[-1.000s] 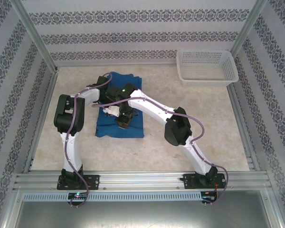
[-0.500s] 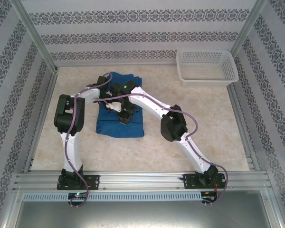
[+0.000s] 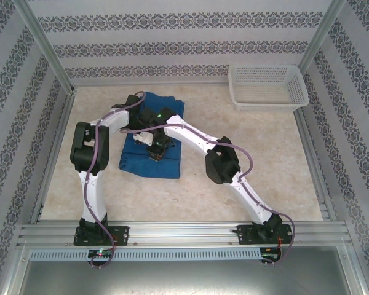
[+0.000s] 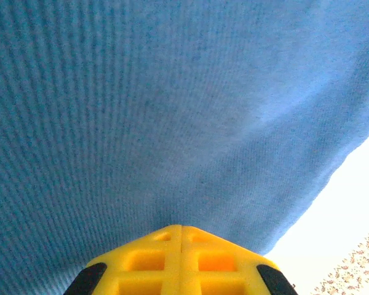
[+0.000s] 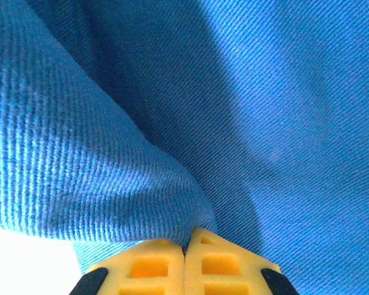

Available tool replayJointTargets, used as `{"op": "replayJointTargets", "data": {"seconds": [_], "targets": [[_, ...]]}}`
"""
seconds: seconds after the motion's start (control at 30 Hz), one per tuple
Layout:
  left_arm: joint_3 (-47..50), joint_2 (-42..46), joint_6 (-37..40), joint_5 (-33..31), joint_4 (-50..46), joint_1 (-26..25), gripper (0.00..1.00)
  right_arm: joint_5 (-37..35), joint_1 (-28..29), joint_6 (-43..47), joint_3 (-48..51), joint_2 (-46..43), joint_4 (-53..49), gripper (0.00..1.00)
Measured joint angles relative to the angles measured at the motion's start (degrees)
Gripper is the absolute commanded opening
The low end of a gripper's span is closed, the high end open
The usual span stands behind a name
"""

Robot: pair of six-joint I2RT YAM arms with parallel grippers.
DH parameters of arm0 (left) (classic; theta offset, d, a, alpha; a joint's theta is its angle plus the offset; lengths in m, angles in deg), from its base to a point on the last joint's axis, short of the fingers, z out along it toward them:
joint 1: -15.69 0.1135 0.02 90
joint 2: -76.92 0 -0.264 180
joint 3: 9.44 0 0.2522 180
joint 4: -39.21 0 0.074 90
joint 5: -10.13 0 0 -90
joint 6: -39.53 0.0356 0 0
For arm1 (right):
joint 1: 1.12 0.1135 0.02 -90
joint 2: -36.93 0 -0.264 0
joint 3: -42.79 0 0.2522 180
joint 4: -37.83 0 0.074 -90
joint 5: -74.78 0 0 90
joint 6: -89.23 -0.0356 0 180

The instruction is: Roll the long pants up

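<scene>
On the left, the left pincer (image 4: pixel 181 228) has its yellow fingers pressed flat together. Blue cloth hangs right off their tips like a raised curtain, with pale table showing beneath its edge, so it appears to be pinching a lifted edge of the long pants (image 3: pixel 152 167). The pants lie on the left-centre of the table (image 3: pixel 246 153) as a folded blue slab, their far end toward the back wall and their near end flat and smooth toward the arms. Both wrists crowd over the middle of the slab, close beside each other. To the right of its partner, the right pincer (image 5: pixel 186 246) is likewise closed, with a thick fold of the fabric drawn down into the seam between its fingers (the clearer grip of the two). As for progress, the roll looks barely begun. Cloth is gathered and raised at mid-length, but no tight cylinder can be seen from above, and the arms hide whatever has been turned over beneath them. Most of the length, near strip and far end alike, seems left to wind. At far right the white mesh basket (image 3: pixel 267 103) stands well apart from the pants.
</scene>
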Motion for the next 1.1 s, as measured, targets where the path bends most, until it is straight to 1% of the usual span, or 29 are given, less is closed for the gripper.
{"op": "replayJointTargets", "data": {"seconds": [0.1, 0.2, 0.33, 0.43, 0.53, 0.63, 0.7, 0.77, 0.8, 0.87, 0.9, 0.93, 1.1], "targets": [[-2.08, 1.16, 1.57, -4.35, -2.93, 0.02, 0.00, 0.04, 0.00, -0.04, 0.00, 0.31, 1.77, 0.00], [-2.91, 4.00, 3.17, -11.23, -5.84, 0.15, 0.00, 0.37, 0.42, 0.57, -0.26, -0.02, 4.33, 0.00], [-3.08, 9.92, 3.89, -21.35, -9.22, 0.57, 0.00, 1.66, 1.51, 1.36, -0.81, -1.57, 8.22, 0.00], [-3.08, 14.64, 3.85, -28.48, -10.95, 0.72, 0.06, 3.08, 2.25, 2.27, -1.16, -3.02, 11.06, 0.00], [-3.10, 17.51, 3.85, -32.79, -12.00, 1.03, 0.06, 4.24, 2.64, 2.86, -1.22, -3.85, 13.29, 0.00], [-3.52, 17.49, 3.65, -34.62, -13.42, 1.31, 0.06, 4.63, 2.64, 2.84, -0.66, -3.74, 13.77, 0.00], [-4.04, 17.42, 3.41, -34.53, -15.21, 1.57, 0.11, 3.65, 2.47, 1.92, 0.59, -2.49, 12.46, 0.00], [-4.66, 16.98, 3.21, -35.12, -16.15, 1.68, 0.12, 2.36, 1.97, 0.83, 1.70, -0.42, 12.17, 0.00], [-5.09, 16.20, 3.26, -34.25, -16.41, 1.97, 0.12, 2.14, 1.57, 0.46, 2.23, 0.59, 12.11, 0.00], [-6.82, 13.81, 3.32, -32.63, -16.68, 2.08, 0.09, 1.73, 0.96, -0.17, 3.43, 1.86, 11.67, 0.00], [-8.13, 12.00, 3.34, -31.82, -16.59, 2.05, 0.03, 2.23, 0.70, -0.52, 3.80, 2.10, 11.45, 0.00], [-9.51, 9.88, 3.39, -31.15, -16.50, 2.05, 0.00, 2.27, 0.59, -0.70, 3.80, 2.05, 11.37, 0.00], [-14.27, 1.20, 3.45, -30.93, -16.33, 2.75, 0.00, 1.49, 0.63, -1.11, 3.78, 1.90, 10.99, 0.00]]}}
